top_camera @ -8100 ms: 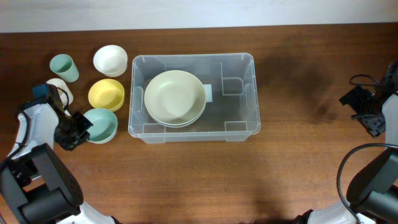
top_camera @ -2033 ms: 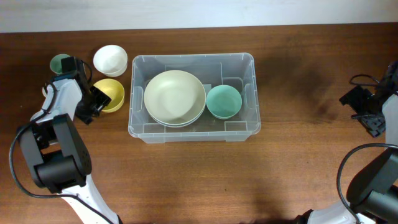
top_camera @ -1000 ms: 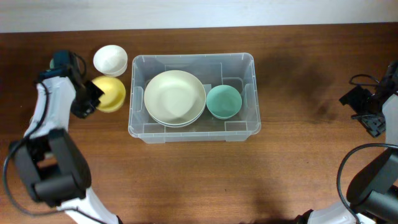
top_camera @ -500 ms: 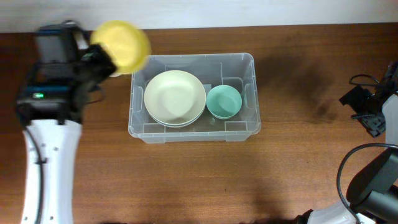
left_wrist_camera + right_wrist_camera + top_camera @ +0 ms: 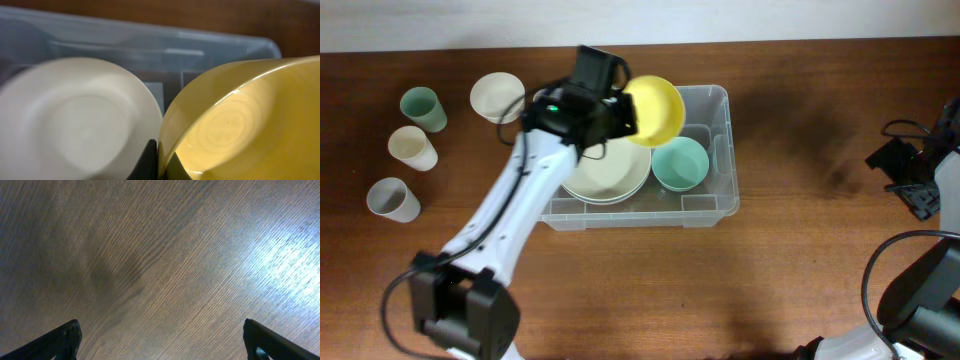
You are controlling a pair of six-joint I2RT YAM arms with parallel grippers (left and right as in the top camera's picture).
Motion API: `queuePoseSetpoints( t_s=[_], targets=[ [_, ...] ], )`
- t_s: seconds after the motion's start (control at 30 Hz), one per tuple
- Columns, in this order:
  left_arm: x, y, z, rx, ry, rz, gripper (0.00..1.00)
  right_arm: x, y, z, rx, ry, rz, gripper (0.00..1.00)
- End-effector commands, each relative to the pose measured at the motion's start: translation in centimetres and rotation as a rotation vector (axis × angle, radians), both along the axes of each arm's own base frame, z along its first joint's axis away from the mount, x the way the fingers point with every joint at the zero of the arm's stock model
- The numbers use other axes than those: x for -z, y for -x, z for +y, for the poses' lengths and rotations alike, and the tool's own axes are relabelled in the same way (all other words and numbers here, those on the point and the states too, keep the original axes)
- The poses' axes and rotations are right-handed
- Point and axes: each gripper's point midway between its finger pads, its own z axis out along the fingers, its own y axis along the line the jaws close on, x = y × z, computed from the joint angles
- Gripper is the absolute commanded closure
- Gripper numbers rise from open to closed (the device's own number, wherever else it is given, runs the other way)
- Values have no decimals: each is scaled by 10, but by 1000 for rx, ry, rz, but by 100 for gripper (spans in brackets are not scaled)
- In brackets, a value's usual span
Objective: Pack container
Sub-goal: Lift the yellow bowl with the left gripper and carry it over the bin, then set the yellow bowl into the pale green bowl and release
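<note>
Aloft, left gripper (image 5: 157,159) clamped on yellow bowl (image 5: 656,110) rim, bowl tilted over container's (image 5: 724,192) far edge, right gripper (image 5: 160,332) spread wide near table's (image 5: 800,280) right edge.

The container (image 5: 720,205) is clear plastic, smooth and faintly glossy, with pale streaks of light on its walls. The yellow bowl (image 5: 240,125) has a smooth, shiny finish with soft highlights inside. The cream plate (image 5: 75,125) looks smooth, more satin than shiny, as does the teal bowl (image 5: 680,165). The table (image 5: 160,255) is dark wood with fine grain, semi-matt, with a bright sheen under the light. The left arm (image 5: 520,210) has a smooth white plastic shell.
</note>
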Motion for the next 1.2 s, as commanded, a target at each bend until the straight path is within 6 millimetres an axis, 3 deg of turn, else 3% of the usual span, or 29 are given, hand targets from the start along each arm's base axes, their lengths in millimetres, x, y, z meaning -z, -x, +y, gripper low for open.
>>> queuePoseSetpoints(
  t_s=[0.0,0.2,0.37,0.5,1.0,1.13,1.17],
  targets=[
    [17,5,-30,78,-14,11,99,-2,0,0,3,6,-3,1],
    [48,7,-50,116,-41,50,99,-2,0,0,3,6,-4,1],
    [81,8,-53,122,-68,113,99,-2,0,0,3,6,-4,1],
    [95,8,-53,124,-79,140,95,-2,0,0,3,6,-3,1],
    [97,10,-59,136,-76,140,92,-2,0,0,3,6,-3,1],
    [97,11,-61,141,-77,140,86,-2,0,0,3,6,-3,1],
    [97,11,-61,142,-77,140,80,-2,0,0,3,6,-3,1]
  ],
)
